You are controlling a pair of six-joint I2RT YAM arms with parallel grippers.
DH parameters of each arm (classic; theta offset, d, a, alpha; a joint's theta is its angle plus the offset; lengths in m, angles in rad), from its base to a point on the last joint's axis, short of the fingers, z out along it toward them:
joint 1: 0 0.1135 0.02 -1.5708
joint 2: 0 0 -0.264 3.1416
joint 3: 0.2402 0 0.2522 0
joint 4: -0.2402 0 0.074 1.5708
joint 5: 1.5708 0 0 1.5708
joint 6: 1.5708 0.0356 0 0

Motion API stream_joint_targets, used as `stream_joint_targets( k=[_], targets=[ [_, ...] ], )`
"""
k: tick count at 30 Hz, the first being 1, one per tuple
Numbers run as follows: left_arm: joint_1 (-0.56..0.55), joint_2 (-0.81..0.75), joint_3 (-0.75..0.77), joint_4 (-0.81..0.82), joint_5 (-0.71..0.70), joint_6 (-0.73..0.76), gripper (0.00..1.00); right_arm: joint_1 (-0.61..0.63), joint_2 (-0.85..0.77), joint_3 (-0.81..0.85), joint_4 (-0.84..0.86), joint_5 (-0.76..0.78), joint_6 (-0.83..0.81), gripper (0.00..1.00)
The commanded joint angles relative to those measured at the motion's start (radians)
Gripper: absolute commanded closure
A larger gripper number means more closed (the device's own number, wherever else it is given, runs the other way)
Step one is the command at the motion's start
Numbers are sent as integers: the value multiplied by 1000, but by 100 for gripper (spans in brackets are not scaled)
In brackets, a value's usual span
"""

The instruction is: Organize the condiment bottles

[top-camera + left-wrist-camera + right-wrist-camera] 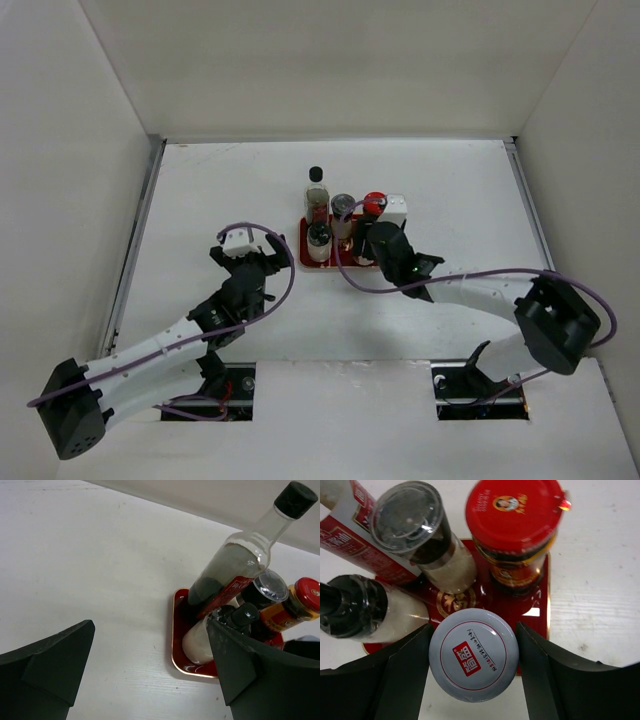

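A red tray (307, 258) with a gold rim holds the condiment bottles: a tall black-capped bottle (316, 195), a clear-lidded shaker (343, 210), a red-lidded jar (374, 203) and a dark-topped shaker of white powder (319, 238). My right gripper (474, 655) is shut on a white-lidded shaker (470, 655) at the tray's near edge (540, 580), one finger against each side of the lid. In the top view the right gripper (364, 243) covers that shaker. My left gripper (150, 680) stands open over bare table, left of the tray (181, 662).
White walls enclose the table on the left, back and right. Bare white tabletop (200, 190) lies left of the tray and also to its right (470, 200). The tall bottle (235, 565) rises close to my left gripper's right finger (250, 670).
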Motion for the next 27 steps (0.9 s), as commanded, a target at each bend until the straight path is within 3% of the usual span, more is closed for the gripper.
stream_joint_targets(
  k=[1, 8, 14, 17, 23, 27],
  targets=[
    [0, 11, -16, 11, 6, -22, 0, 13, 34, 107, 192, 37, -31, 52],
    [3, 1, -38, 10, 11, -49, 0, 30, 156, 117, 248, 91, -39, 48],
    [4, -42, -41, 7, 49, -52, 0, 48, 143, 112, 235, 112, -44, 22],
    [18, -52, -27, -15, 56, -52, 0, 59, 54, 106, 209, 108, -47, 1],
    [44, 2, 30, -105, 66, -53, 0, 61, -236, 37, 136, 121, -82, 0],
    [41, 34, 74, -188, 80, -88, 0, -70, -431, -64, 90, 121, -74, 0]
  ],
)
